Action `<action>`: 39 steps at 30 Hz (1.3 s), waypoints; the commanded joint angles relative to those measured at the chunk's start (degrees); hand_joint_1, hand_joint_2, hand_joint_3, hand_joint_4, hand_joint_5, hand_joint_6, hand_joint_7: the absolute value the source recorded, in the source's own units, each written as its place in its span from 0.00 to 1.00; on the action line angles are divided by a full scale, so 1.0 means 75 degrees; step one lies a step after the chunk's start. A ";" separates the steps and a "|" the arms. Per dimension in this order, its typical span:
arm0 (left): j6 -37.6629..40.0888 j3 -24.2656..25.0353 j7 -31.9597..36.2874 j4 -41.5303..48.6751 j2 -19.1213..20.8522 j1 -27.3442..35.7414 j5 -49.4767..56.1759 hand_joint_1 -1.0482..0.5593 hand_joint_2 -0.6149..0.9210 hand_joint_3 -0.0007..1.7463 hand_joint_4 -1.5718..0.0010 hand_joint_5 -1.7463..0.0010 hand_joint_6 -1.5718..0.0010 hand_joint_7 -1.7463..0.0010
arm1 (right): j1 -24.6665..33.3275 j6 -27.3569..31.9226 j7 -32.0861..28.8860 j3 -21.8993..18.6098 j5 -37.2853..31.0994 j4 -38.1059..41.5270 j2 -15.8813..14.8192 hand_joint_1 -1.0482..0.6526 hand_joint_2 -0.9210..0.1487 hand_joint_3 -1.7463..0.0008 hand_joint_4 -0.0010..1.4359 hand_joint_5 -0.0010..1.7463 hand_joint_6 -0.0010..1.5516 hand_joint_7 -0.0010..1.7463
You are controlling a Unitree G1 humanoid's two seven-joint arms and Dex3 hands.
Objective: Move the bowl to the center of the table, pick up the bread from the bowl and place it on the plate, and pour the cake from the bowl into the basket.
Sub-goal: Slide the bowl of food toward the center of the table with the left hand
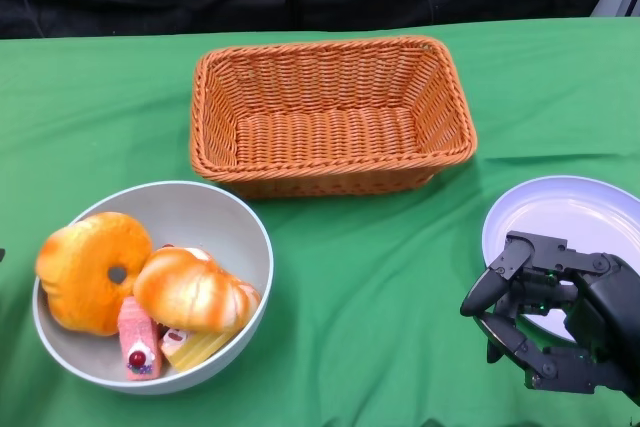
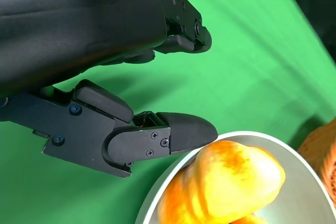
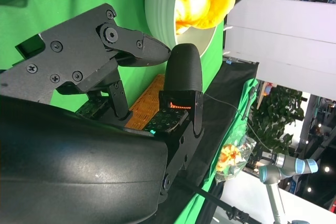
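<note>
Nothing is done yet: the bowl [image 1: 160,287] is sitting at the table's left side, holding bread [image 1: 195,292] and cake [image 1: 137,342]. The left hand [image 2: 131,103] is hanging open and the right hand [image 1: 560,312] is hanging shut, both holding nothing.

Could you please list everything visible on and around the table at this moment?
bowl: one, grey, front left
bread: two pieces, orange-golden, in the bowl
cake: two small pieces, one pink, one pale yellow, in the bowl
basket: one, orange wicker, centre back
plate: one, white, front right
tablecloth: one, green
left hand: black, open, beside the bowl
right hand: black, shut, over the plate's near edge
</note>
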 commanded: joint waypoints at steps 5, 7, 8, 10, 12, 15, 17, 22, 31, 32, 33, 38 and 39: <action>0.1337 -0.0193 -0.0545 -0.0486 0.0194 -0.0172 -0.0156 0.21 1.00 0.38 0.86 0.99 0.88 1.00 | -0.0083 -0.0151 -0.0017 -0.0045 0.0014 0.0027 -0.0018 0.52 0.26 0.57 0.59 0.83 0.49 0.68; 0.1619 -0.0154 -0.0719 -0.0632 0.0176 -0.0154 -0.0291 0.22 1.00 0.37 0.86 1.00 0.89 1.00 | -0.0090 -0.0136 -0.0044 -0.0041 -0.0001 0.0019 -0.0004 0.52 0.26 0.57 0.59 0.83 0.50 0.68; 0.1771 -0.0131 -0.0804 -0.0719 0.0167 -0.0137 -0.0369 0.22 1.00 0.37 0.86 1.00 0.89 1.00 | -0.0089 -0.0106 -0.0059 -0.0039 -0.0008 0.0000 0.0002 0.52 0.26 0.57 0.59 0.83 0.50 0.68; 0.1992 -0.0120 -0.0886 -0.0880 0.0169 -0.0099 -0.0473 0.22 1.00 0.37 0.86 1.00 0.89 1.00 | -0.0083 -0.0063 -0.0081 -0.0039 -0.0026 -0.0026 0.0006 0.52 0.26 0.57 0.59 0.84 0.50 0.68; 0.2482 -0.0079 -0.1097 -0.1128 0.0180 -0.0072 -0.0706 0.22 1.00 0.36 0.86 0.99 0.89 1.00 | -0.0091 -0.0055 -0.0083 -0.0038 -0.0024 -0.0027 0.0018 0.52 0.26 0.58 0.59 0.84 0.50 0.68; 0.2999 -0.0130 -0.1352 -0.1419 0.0258 -0.0037 -0.0899 0.22 1.00 0.35 0.86 0.99 0.90 1.00 | -0.0096 -0.0068 -0.0079 -0.0043 -0.0025 -0.0010 0.0024 0.52 0.26 0.57 0.59 0.84 0.50 0.68; 0.3338 -0.0268 -0.1573 -0.1687 0.0360 0.0014 -0.0948 0.21 1.00 0.35 0.87 1.00 0.91 1.00 | -0.0102 -0.0114 -0.0069 -0.0049 -0.0033 0.0009 0.0017 0.51 0.26 0.58 0.59 0.83 0.50 0.68; 0.4048 -0.0391 -0.1793 -0.2326 0.0459 0.0156 -0.1088 0.23 1.00 0.35 0.87 1.00 0.93 1.00 | -0.0122 -0.0102 -0.0092 -0.0051 -0.0055 -0.0007 0.0025 0.52 0.26 0.58 0.59 0.83 0.50 0.68; 0.4355 -0.0556 -0.2405 -0.2432 0.0655 0.0148 -0.1258 0.22 1.00 0.34 0.88 0.99 0.93 1.00 | -0.0141 -0.0310 -0.0199 -0.0080 -0.0127 0.0087 0.0069 0.51 0.26 0.58 0.60 0.82 0.51 0.68; 0.4334 -0.0559 -0.2469 -0.2429 0.0664 0.0153 -0.1290 0.23 1.00 0.35 0.89 0.99 0.95 1.00 | -0.0140 -0.0307 -0.0212 -0.0079 -0.0136 0.0087 0.0072 0.51 0.26 0.58 0.61 0.82 0.51 0.68; 0.4501 -0.0523 -0.2535 -0.2425 0.0660 0.0126 -0.1388 0.23 1.00 0.35 0.89 1.00 0.96 1.00 | -0.0142 -0.0310 -0.0230 -0.0075 -0.0163 0.0079 0.0073 0.51 0.26 0.58 0.61 0.82 0.51 0.68; 0.4896 -0.0437 -0.2600 -0.2456 0.0641 0.0097 -0.1663 0.23 1.00 0.34 0.88 0.99 0.96 1.00 | -0.0152 -0.0371 -0.0232 -0.0074 -0.0157 0.0107 0.0100 0.51 0.27 0.58 0.60 0.83 0.51 0.67; 0.4906 -0.0438 -0.2631 -0.2477 0.0633 0.0108 -0.1709 0.23 1.00 0.33 0.88 0.99 0.96 1.00 | -0.0154 -0.0343 -0.0245 -0.0070 -0.0157 0.0098 0.0111 0.51 0.27 0.58 0.60 0.83 0.51 0.67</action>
